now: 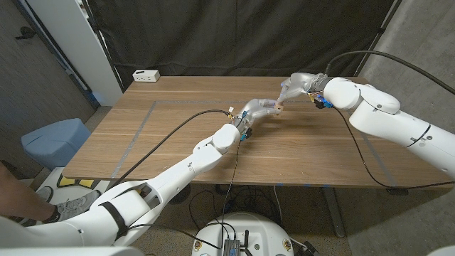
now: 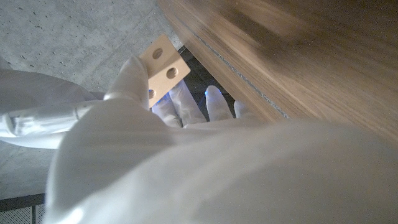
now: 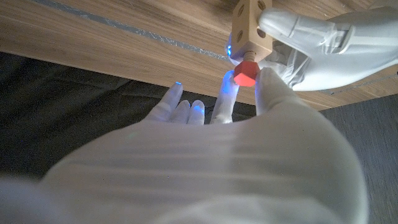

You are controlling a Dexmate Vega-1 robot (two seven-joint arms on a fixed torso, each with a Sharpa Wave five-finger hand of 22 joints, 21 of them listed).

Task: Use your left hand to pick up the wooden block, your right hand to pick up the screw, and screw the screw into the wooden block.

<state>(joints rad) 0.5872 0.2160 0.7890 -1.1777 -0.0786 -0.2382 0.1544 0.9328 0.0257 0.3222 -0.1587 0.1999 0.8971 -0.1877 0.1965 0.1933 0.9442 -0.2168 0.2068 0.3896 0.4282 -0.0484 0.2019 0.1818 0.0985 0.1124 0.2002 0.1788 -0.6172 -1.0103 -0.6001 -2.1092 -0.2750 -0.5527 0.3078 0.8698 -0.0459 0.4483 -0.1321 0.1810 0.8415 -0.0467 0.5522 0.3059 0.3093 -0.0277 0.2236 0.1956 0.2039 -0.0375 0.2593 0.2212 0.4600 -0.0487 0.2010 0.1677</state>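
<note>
Right wrist view, left hand (image 3: 323,43) gripping wooden block (image 3: 252,28), right hand (image 3: 249,106) pinching red screw (image 3: 246,71)

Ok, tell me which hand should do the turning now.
Probably the right hand: its fingers pinch the red screw, already touching the wooden block. The left hand grips that block, so it should only steady it.

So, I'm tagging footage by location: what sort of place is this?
Probably a robotics lab or test room: a bare wooden table against a black curtain, concrete walls, and loose cables across the tabletop.
</note>
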